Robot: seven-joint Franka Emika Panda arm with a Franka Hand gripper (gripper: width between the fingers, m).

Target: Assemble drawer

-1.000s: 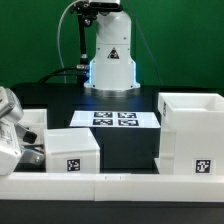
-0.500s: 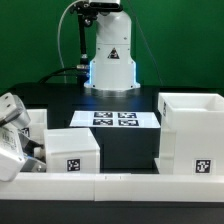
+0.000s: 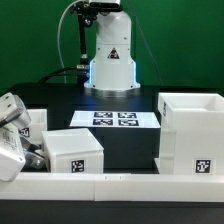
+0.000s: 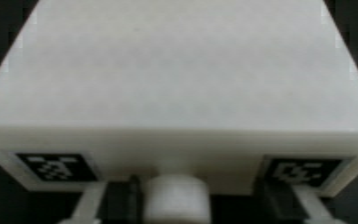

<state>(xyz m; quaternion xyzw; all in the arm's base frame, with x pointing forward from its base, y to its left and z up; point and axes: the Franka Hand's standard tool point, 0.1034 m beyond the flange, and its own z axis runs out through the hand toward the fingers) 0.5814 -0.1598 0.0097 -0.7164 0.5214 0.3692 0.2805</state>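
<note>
- Evidently little of the drawer is together. The tall casing point(image 3: 190, 140) stands alone at the exterior view's right, and the part of its hollow that shows is empty, with nothing slid into it.
- Well apart from it, at the exterior view's left, a shallow tray point(image 3: 72, 150) sits on the black tabletop point(image 3: 130, 150), just behind the low front rail point(image 3: 120, 186).
- The tool point(image 3: 33, 157) is down at the end of that tray toward the exterior view's left. In the wrist view its fingers point(image 4: 91, 203) stand on either side of the tray's small front knob point(image 4: 172, 192), which sits between the two tags on that face.
- I cannot tell whether the tool has clamped the knob. The wrist picture is soft, and a sliver of dark seems to show on each side of the knob.
- A second white part point(image 3: 36, 122), probably the other tray, sits behind the arm and is partly hidden. It too is outside the casing.
- The marker board point(image 3: 115, 118) lies flat mid-table and plays no part here.
- My reading is that the job is at its opening step, taking hold of the first tray by its knob.
- Left to do, I judge: bring this tray across to the casing, line it up with the opening and push it home, then do the same with the other tray.
</note>
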